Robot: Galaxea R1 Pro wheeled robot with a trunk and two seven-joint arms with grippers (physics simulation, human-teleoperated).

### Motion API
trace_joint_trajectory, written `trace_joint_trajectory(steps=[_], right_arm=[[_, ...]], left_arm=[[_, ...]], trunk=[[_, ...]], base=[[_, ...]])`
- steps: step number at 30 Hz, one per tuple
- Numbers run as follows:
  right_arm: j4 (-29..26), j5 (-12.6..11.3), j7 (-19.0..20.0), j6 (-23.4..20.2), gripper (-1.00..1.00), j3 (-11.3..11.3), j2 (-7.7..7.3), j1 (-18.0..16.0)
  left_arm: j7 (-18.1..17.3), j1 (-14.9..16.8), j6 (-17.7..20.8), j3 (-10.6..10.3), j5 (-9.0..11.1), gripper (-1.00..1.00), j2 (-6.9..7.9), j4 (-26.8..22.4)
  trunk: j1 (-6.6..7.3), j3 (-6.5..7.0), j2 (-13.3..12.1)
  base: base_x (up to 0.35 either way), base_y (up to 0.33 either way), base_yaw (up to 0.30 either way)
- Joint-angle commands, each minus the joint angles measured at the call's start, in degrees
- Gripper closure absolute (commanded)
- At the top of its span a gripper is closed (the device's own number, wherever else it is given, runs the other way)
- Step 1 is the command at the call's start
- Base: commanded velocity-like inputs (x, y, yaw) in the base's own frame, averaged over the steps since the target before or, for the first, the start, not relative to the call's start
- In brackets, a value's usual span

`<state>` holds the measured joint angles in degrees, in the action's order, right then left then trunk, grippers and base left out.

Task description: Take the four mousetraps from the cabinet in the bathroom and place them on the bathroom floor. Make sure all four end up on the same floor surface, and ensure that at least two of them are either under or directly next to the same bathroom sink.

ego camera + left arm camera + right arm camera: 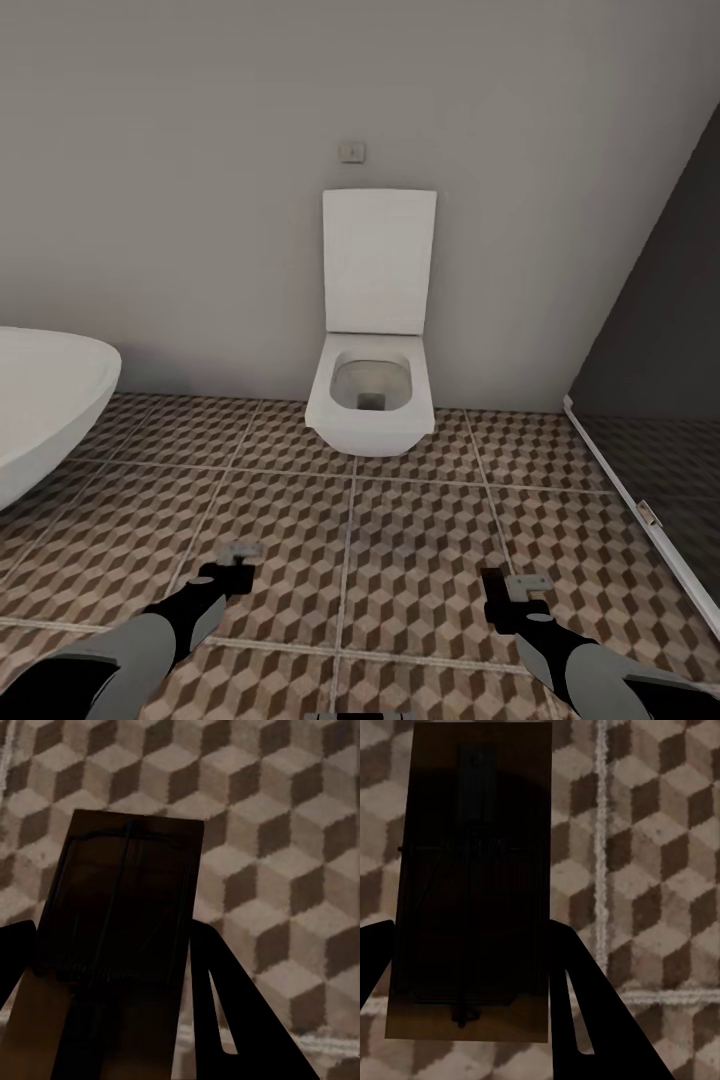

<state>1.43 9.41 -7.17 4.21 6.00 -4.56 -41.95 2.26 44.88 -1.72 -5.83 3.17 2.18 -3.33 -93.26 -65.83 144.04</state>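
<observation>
With the left gripper [237, 562] and right gripper [512, 590] each clamped on a mousetrap [120, 945] [472, 881] above the bathroom floor [420, 540] facing the toilet [371, 400], releasing here risked leaving both far from any sink.

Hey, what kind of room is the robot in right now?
A bathroom, most likely: a white toilet with its lid raised stands against the wall, a white basin or tub curves in beside it, and cube-patterned tiles cover the floor.

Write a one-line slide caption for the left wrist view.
Left hand holds a brown wooden mousetrap above the cube-patterned bathroom floor.
</observation>
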Motion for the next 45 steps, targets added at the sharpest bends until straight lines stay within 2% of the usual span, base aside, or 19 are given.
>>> trace_joint_trajectory(steps=[1, 9, 13, 16, 33, 38, 45], right_arm=[[0.15, 0.43, -0.17, 0.32, 1.0, 0.49, -0.01, -0.06], [0.15, 0.25, -0.24, 1.33, 1.0, 0.5, 0.27, -0.06], [0.15, 0.19, -0.23, 2.49, 1.0, 0.54, 1.04, -0.06], [0.1, 0.22, -0.22, 2.96, 1.0, 0.58, 1.15, -0.06], [-0.58, -0.27, -0.96, 2.76, 1.0, 0.85, 0.52, -0.06], [-0.62, -0.27, -1.0, 2.52, 1.0, 0.85, 0.52, -0.06], [-0.64, -0.22, -1.01, 2.89, 1.0, 0.79, 0.4, -0.06]], left_arm=[[0.22, 0.05, -0.18, -0.48, 0.12, 1.0, 0.01, -0.01], [0.26, 0.04, -0.07, -0.22, 0.39, 1.0, 0.27, 0.07], [0.2, 0.03, -0.78, -0.23, 0.26, 1.0, 0.37, -0.02], [-0.11, 0.03, -3.4, -0.09, 0.11, 1.0, 0.0, -0.1], [0.7, 0.07, -4.17, 0.19, 0.59, 1.0, -1.13, -0.13], [0.73, 0.09, -4.17, 0.19, 0.67, 1.0, -1.77, 0.03], [0.73, 0.08, -4.17, 0.21, 0.69, 1.0, -1.83, 0.32]], trunk=[[0.01, -0.05, 0.02], [0.01, -0.05, 0.02], [0.01, -0.05, 0.02], [0.01, -0.05, 0.02], [0.01, -0.05, 0.02], [-0.12, -1.15, 0.09], [-0.3, -2.7, 0.18]], base=[[0.0, 0.0, 0.0], [0.0, 0.0, 0.0], [0.0, 0.0, 0.0], [0.0, 0.0, 0.0], [0.0, 0.0, 0.0], [0.0, 0.0, 0.0], [0.0, 0.0, 0.0]])
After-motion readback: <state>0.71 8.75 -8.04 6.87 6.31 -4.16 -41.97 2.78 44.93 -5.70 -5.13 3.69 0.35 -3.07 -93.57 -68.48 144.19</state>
